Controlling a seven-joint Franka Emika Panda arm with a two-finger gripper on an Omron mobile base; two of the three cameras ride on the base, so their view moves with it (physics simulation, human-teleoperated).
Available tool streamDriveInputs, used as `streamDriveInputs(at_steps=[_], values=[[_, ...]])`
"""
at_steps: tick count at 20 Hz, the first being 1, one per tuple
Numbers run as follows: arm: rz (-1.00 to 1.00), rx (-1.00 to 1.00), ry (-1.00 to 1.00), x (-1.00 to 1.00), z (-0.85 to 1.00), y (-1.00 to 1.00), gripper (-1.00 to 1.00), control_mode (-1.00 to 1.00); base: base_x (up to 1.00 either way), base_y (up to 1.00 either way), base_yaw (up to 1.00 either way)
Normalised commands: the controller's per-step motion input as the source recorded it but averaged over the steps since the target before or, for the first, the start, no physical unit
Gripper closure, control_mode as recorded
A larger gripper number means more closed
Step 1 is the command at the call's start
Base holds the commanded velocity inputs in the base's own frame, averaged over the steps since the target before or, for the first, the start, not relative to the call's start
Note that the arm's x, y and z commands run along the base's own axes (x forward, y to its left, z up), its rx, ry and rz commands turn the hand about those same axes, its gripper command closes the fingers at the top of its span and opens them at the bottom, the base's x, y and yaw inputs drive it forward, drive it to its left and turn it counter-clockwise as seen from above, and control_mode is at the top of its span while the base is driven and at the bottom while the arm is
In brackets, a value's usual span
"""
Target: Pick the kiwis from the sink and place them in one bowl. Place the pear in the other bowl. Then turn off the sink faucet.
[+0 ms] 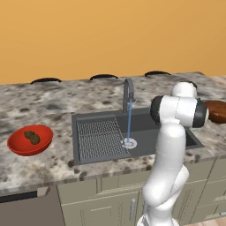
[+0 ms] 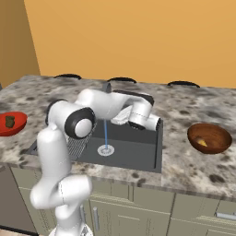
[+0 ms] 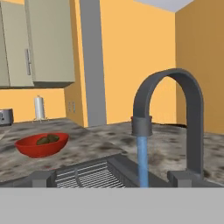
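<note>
Simulated domestic kitchen.
Speckled stone bench (image 1: 53, 106), recessed sink (image 1: 145, 126) with running faucet (image 1: 128, 92), cabinets (image 3: 39, 41) above and below.

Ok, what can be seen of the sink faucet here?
The sink faucet is slim dark grey metal, an upright stem bending in a high arch down to a short collared nozzle. It stands at the back edge of the sink. It is running: a thin blue stream falls straight to the round pale drain. Nothing touches it.

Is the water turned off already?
No, a thin blue stream of water is pouring from the spout of the sink faucet down into the sink.
</note>
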Motion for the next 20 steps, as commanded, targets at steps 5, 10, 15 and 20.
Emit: streamDriveInputs(at_steps=[5,10,15,20], values=[[0.01,0.00,-0.02,0.32,-0.12,-0.05,-1.00,-1.00,0.00,0.00,0.00],[0.04,0.00,-0.04,0.32,-0.15,-0.02,-1.00,-1.00,0.00,0.00,0.00],[0.00,-0.03,-0.01,0.28,-0.20,0.00,-1.00,-1.00,0.00,0.00,0.00],[0.00,-0.04,0.00,0.27,-0.12,0.07,-1.00,-1.00,0.00,0.00,0.00]])
